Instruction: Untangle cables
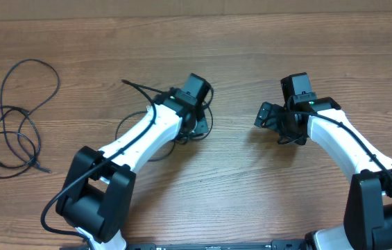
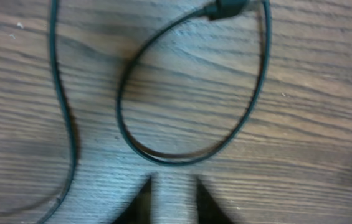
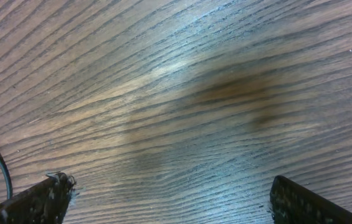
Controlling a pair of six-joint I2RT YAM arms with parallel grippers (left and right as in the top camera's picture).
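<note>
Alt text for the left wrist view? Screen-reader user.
A thin black cable forms an oval loop on the brown wood-grain table, its plug end at the top edge. Another black strand runs down the left side, and the fingertips of the left gripper sit just below the loop.

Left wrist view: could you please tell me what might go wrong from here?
The left hand sits just short of the cable loop, with nothing visibly between its jaws, so it may close on air. Overhead, the left arm hides much of this cable, so a pull could snag unseen crossings.
</note>
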